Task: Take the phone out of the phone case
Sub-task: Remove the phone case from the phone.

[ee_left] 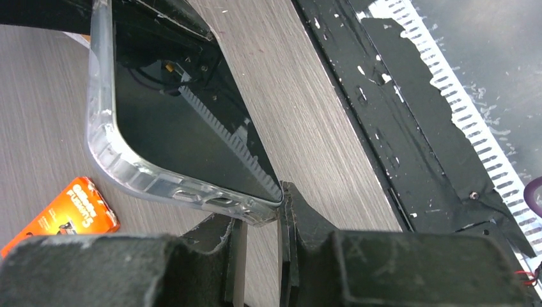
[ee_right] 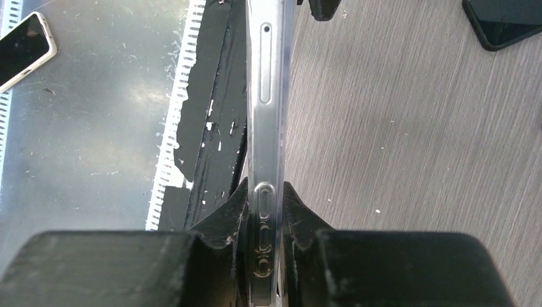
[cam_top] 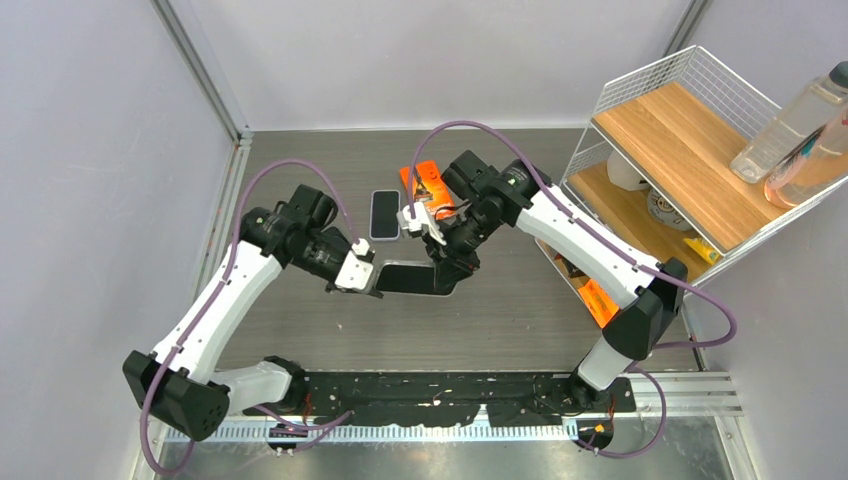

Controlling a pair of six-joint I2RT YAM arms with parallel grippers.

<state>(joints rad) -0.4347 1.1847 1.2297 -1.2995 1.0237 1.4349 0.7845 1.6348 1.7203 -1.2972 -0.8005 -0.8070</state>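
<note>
Top external: high, behind arm bases, looking down on whole surface (cam_top: 500, 330). Left wrist: close past left end effector (ee_left: 263, 211), toward near edge. Right wrist: likewise past right end effector (ee_right: 265, 198). All share phone case (cam_top: 415, 277).

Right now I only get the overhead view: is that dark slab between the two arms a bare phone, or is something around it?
Observer: The left wrist view shows a clear phone case around the dark phone.
Operator: Which arm is actually holding it?
Observer: The right gripper is clamped across the case's thin edge, over its side buttons.
Operator: And the left?
Observer: The left gripper has the case's corner at its fingertips; a firm grip I cannot confirm.
</note>
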